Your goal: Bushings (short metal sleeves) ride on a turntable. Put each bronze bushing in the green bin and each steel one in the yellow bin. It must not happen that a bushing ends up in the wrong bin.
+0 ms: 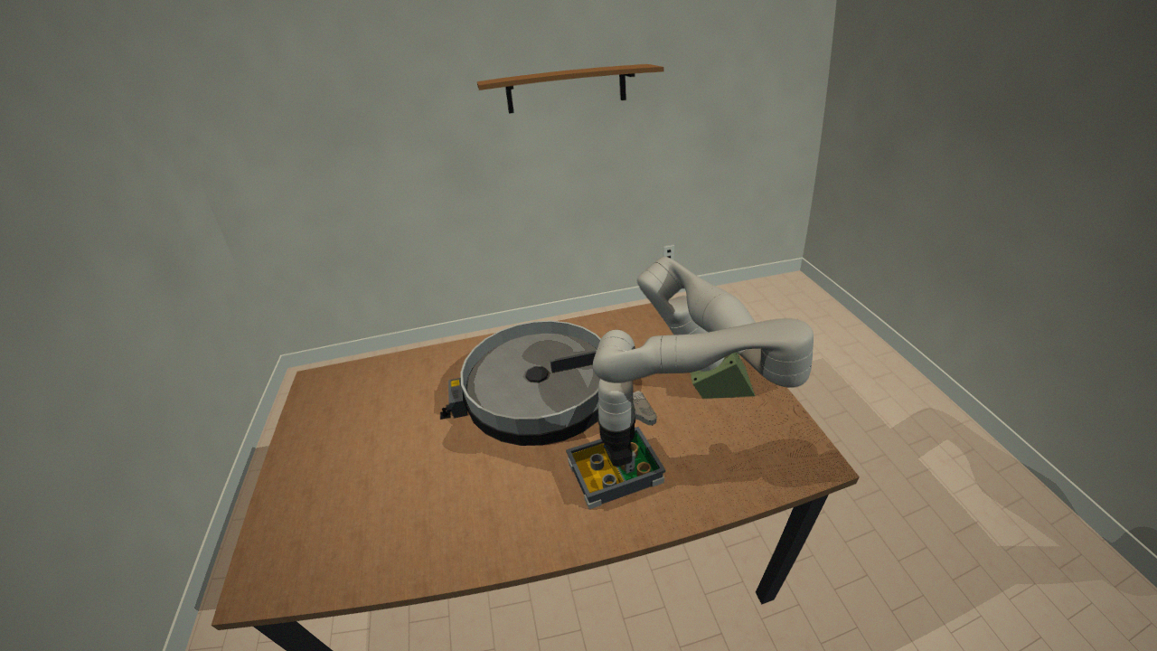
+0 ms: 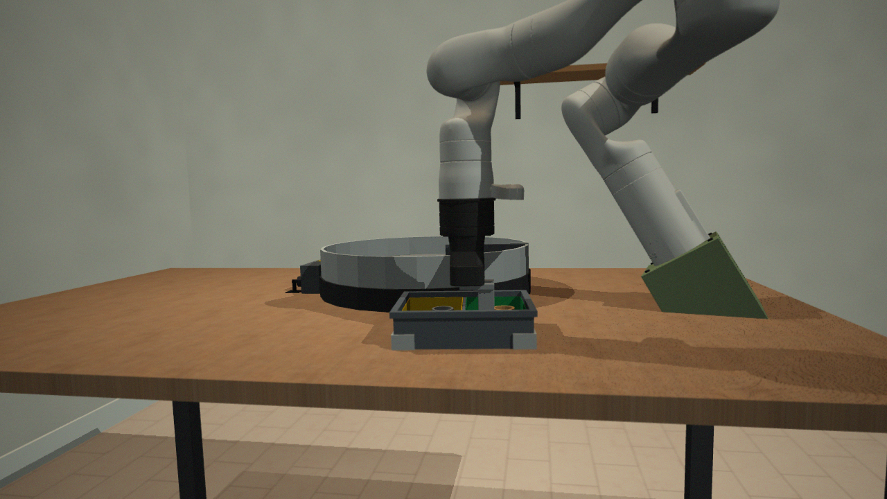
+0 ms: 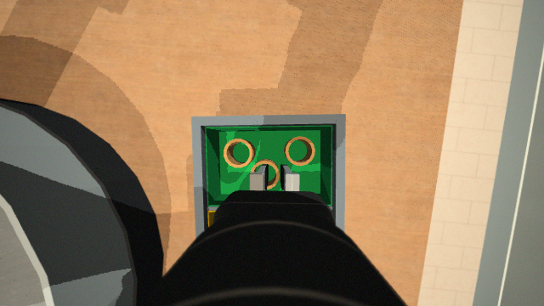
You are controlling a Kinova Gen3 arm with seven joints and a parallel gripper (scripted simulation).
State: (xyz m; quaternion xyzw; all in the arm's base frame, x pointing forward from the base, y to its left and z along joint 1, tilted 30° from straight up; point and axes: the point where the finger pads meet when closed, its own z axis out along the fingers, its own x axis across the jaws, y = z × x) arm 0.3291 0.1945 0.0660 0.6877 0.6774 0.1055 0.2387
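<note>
Hanging low over the green bin, pointed the gripper straight down. Had the two fingers a little bit spread, with a gap in the middle and no bushing pinched. Kept three bronze bushings in the green bin: a front one, a back one, and a third one down under the fingers, partly hidden by one of them in the wrist view. Showed two steel bushings in the yellow bin, one near the front and one farther back. Had both bins side by side in one gray box on the brown table. Left the big round turntable behind the box, with a dark bar reaching across part of it.
</note>
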